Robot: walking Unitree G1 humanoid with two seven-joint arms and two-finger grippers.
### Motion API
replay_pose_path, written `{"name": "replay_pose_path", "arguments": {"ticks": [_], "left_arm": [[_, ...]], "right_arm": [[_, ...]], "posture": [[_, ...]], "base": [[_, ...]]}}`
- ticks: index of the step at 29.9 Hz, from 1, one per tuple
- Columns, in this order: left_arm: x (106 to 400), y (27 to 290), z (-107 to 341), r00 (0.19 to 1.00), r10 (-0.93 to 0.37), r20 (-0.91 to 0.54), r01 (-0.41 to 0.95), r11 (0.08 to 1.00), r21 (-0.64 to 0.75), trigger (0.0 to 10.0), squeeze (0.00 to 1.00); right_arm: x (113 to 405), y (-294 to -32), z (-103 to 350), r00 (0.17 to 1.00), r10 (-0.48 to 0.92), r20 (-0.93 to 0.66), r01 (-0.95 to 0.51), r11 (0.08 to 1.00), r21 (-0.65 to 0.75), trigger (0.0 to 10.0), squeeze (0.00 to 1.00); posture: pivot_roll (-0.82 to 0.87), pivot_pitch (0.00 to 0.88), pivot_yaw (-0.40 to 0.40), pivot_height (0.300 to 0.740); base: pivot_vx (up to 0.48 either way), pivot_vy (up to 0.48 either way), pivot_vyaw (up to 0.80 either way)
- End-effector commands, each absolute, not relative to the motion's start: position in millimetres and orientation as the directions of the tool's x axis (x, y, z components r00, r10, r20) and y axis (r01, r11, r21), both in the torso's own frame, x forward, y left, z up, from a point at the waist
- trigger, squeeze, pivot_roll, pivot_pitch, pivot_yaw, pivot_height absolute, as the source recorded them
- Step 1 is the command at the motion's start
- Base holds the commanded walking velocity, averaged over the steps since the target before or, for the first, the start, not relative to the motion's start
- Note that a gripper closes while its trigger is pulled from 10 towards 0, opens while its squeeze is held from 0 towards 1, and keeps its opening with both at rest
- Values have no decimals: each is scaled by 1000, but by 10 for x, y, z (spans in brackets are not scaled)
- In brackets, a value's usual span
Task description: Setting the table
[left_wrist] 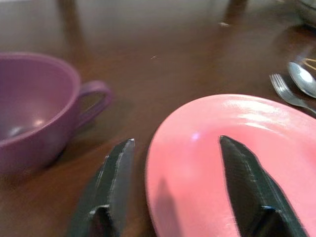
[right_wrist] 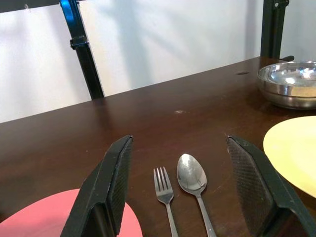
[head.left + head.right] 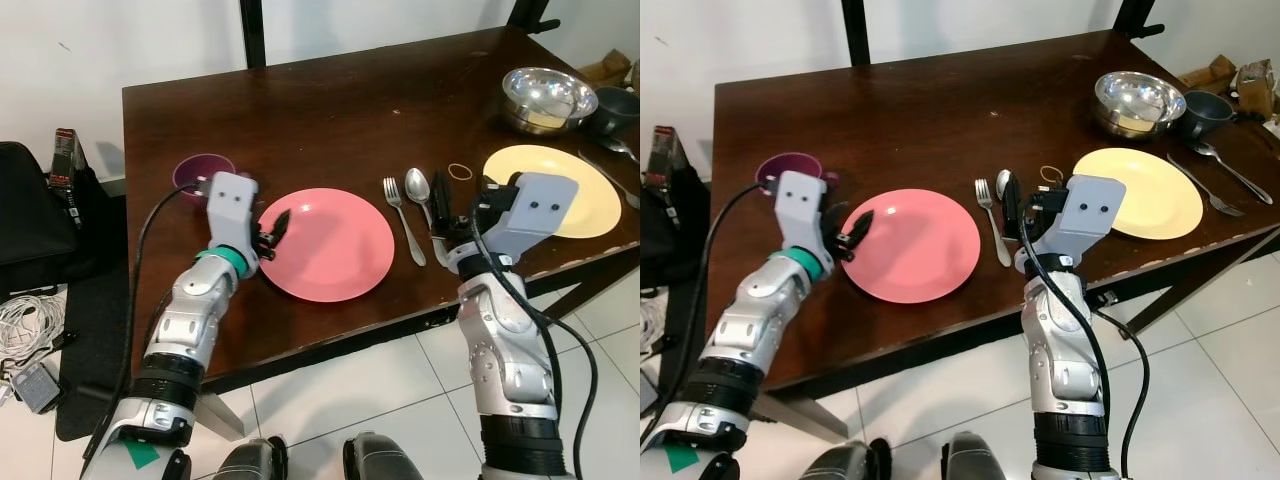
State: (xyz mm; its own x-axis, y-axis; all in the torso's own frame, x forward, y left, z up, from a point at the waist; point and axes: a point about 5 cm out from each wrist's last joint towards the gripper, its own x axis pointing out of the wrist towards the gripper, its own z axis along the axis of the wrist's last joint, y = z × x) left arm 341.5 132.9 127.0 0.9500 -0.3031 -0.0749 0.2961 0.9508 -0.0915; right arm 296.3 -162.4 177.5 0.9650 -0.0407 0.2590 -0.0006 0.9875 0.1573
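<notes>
The left gripper [image 1: 173,192] hangs open over the rim of the round pink plate [image 3: 335,245] on the table [image 3: 300,110], and the right gripper [image 2: 192,192] gapes above the fork [image 2: 165,197] and spoon [image 2: 192,177].

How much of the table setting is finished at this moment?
Done: pink plate laid, fork and spoon beside it; yellow plate also down. In hand: left tool open astride the pink plate's rim, right tool open above the cutlery. Left: purple cup, perhaps the yellow plate's cutlery.

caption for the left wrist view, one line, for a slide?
Open left gripper straddling the near rim of the pink plate, purple cup beside it.
</notes>
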Motion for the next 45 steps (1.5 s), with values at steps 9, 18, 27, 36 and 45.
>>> {"name": "replay_pose_path", "arguments": {"ticks": [9, 18, 27, 36, 45], "left_arm": [[3340, 1502, 1039, 923, -285, -258, 170, 904, -391, 10000, 1000], [3291, 1350, 998, 846, -408, -343, 195, 836, -512, 10000, 0], [3272, 1307, 995, 820, -431, -377, 180, 819, -545, 431, 0], [3277, 1323, 999, 817, -420, -395, 125, 798, -590, 0, 0], [3273, 1325, 1007, 814, -428, -393, 109, 776, -621, 0, 0]], "right_arm": [[2992, -1545, 1812, 965, -1, 263, -42, 987, 155, 10000, 0], [2969, -1540, 1798, 967, 8, 255, -49, 987, 153, 10000, 0], [2966, -1534, 1791, 968, 6, 253, -47, 987, 156, 10000, 0], [2973, -1541, 1790, 968, 6, 250, -46, 987, 155, 10000, 0], [2973, -1538, 1791, 968, 6, 250, -46, 987, 156, 10000, 0]], "posture": [[-138, 7, 68, 740], [-141, 16, 68, 740], [-142, 17, 69, 740], [-142, 13, 65, 740], [-144, 9, 66, 740]], "base": [[0, 0, 0], [0, 0, 0], [0, 0, 0], [0, 0, 0], [0, 0, 0]]}}
